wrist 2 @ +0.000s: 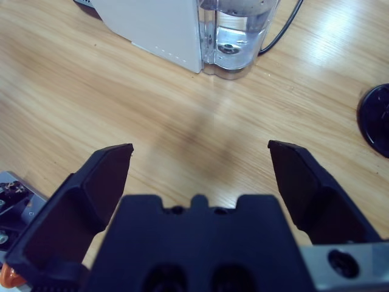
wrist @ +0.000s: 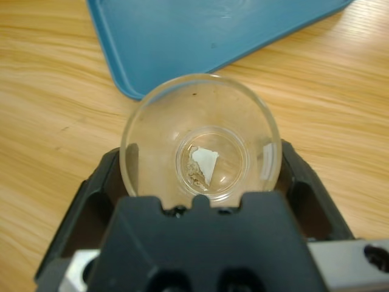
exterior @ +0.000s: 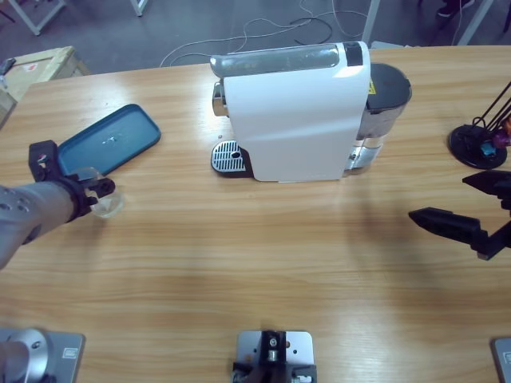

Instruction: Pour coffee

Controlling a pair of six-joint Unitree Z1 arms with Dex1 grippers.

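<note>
A white capsule coffee machine (exterior: 299,112) lies at the far middle of the wooden table (exterior: 239,263), its drip grate (exterior: 227,156) facing left. Left of the machine, the left gripper (wrist: 202,159) clasps a clear glass cup (wrist: 202,141) between its jaws, just beside the corner of a blue tray (exterior: 108,140). Right of the machine, the right gripper (wrist 2: 200,167) hovers over bare wood, jaws spread wide and holding nothing, near a black capsule stand (exterior: 477,144).
</note>
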